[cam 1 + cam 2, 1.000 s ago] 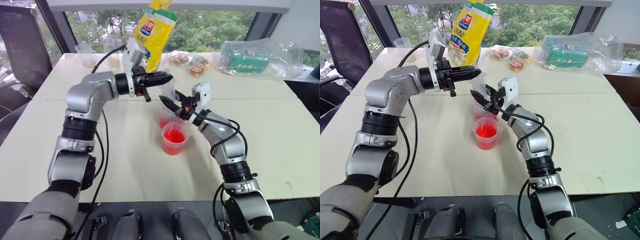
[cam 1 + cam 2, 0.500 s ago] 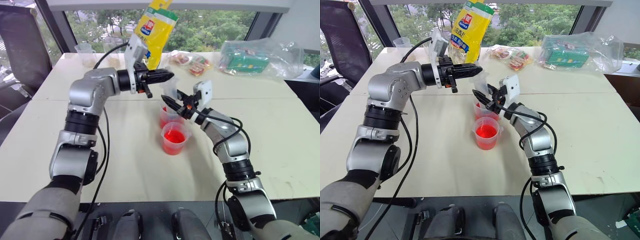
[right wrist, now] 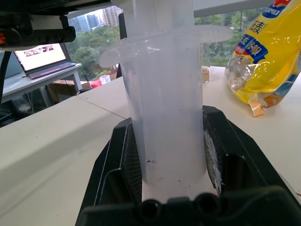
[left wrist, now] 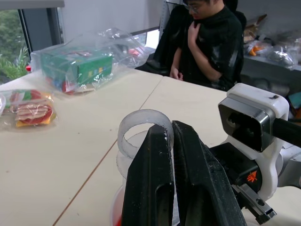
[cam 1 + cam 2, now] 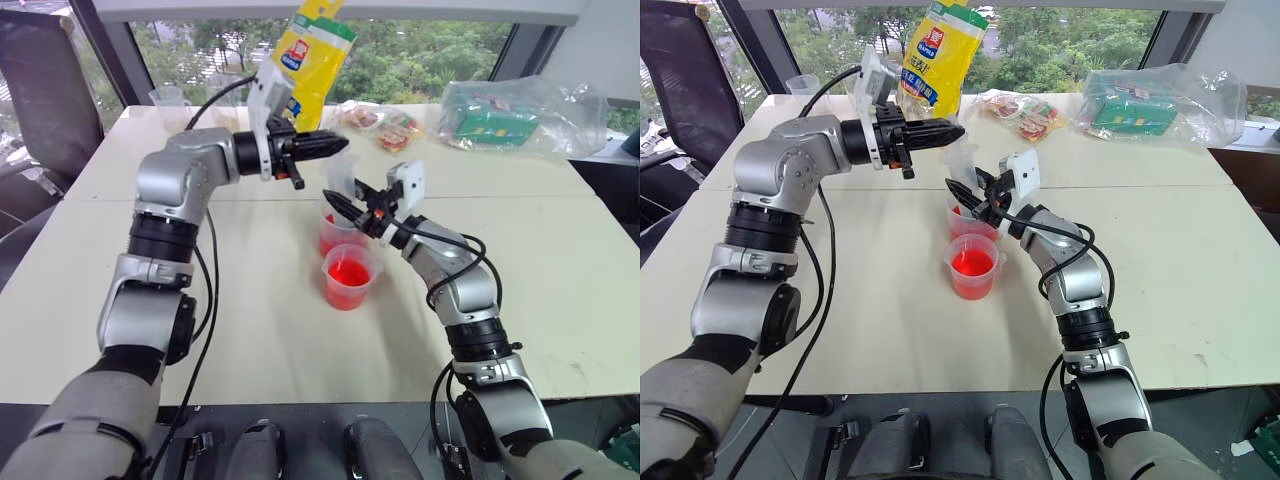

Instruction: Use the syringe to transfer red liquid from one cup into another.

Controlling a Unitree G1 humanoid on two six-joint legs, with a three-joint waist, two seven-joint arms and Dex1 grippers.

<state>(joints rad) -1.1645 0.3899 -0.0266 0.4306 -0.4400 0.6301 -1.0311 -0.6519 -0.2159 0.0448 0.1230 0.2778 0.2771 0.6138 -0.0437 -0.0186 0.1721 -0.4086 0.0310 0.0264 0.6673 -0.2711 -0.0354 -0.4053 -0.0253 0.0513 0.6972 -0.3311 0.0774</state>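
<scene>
**Syringe held upright over the far cup**

Mid-tabletop [image 5: 250,300], the right gripper [image 5: 338,203] pinches the syringe [image 3: 164,108] barrel upright above the far cup [image 5: 333,236]. The left gripper [image 5: 335,145], fingers pressed together, seems to nip the plunger top. Red liquid [image 5: 347,273] fills the near cup [image 5: 349,276].

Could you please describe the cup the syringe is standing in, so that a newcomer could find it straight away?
On the white table, look just in front of the seam that crosses it, where two clear cups of red liquid stand together. The far cup is the one, with the syringe rising upright out of it in the right gripper. Its neighbour, the near cup, stands open with nothing in it but liquid.
</scene>
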